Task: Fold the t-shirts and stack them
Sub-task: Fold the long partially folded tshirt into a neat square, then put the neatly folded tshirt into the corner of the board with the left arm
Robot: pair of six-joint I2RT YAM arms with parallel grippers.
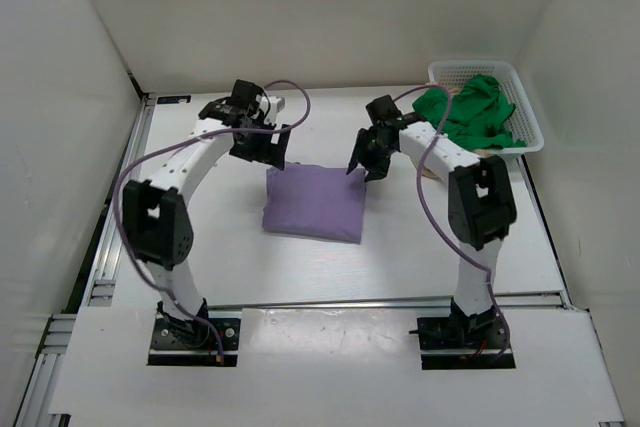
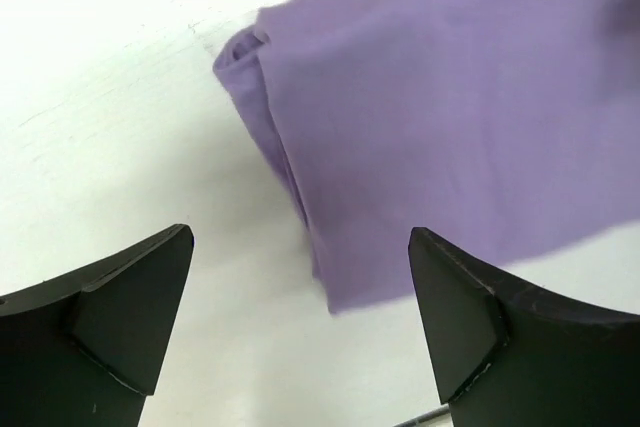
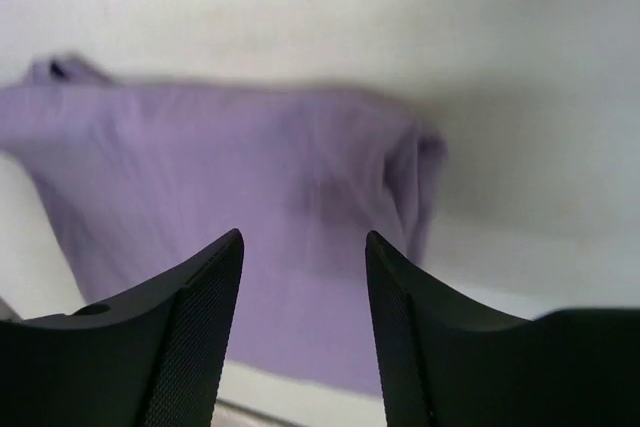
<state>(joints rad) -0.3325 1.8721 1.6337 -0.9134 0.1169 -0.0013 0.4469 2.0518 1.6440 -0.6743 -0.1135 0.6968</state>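
Lavender t-shirt (image 1: 313, 204) lies folded on counter (image 1: 220, 262) btw left pincer (image 1: 272, 152) (wide open, empty) & right pincer (image 1: 362, 169) (half open, empty); green t-shirt (image 1: 478, 109) in basket (image 1: 470, 65) nearer right arm.

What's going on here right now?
The purple shirt lies folded on the table. Both arms hang over its far edge, the left gripper by the left corner and the right gripper by the right corner. Both are open and hold nothing. The green shirt sits crumpled in the basket at the far right, not yet folded.
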